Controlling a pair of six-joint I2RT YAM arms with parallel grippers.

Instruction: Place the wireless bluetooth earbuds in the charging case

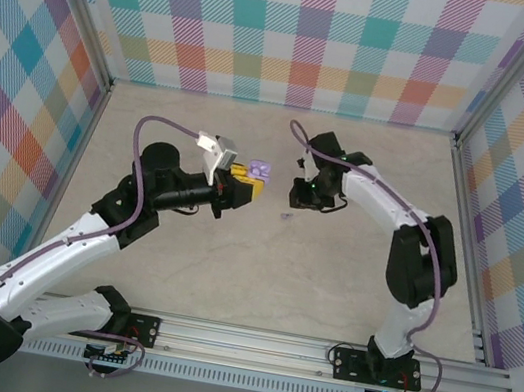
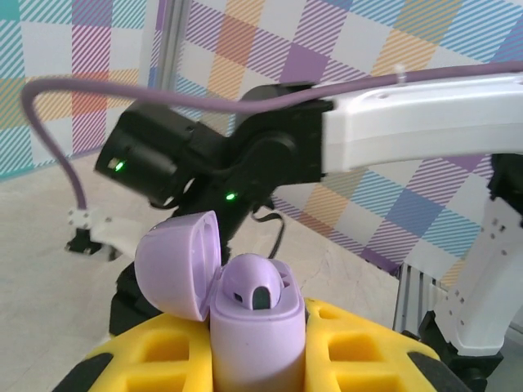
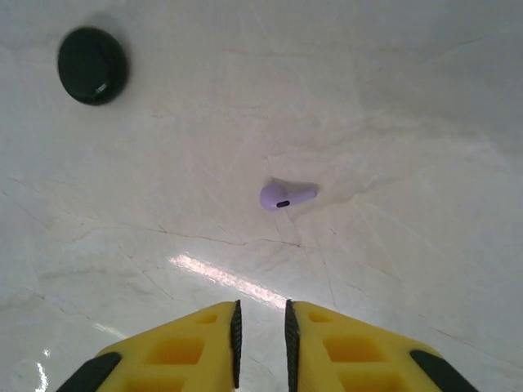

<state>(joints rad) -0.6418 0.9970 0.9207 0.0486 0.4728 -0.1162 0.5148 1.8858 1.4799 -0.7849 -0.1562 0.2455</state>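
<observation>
- The left gripper (image 1: 241, 188) is clamping the open lavender charging case (image 2: 257, 327) upright, one earbud (image 2: 255, 283) already sitting inside.
- The right gripper (image 3: 260, 339), jaws nearly together, is hovering over the table (image 3: 392, 106).
- The loose lavender earbud (image 3: 284, 195) is lying just ahead, probably needing a wider opening before descent.

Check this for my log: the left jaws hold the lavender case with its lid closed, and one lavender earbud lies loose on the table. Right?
Not quite. The lid is open, flipped back on the case, as the left wrist view shows. The rest stands: the left jaws hold the case, and one earbud lies loose on the table.
</observation>
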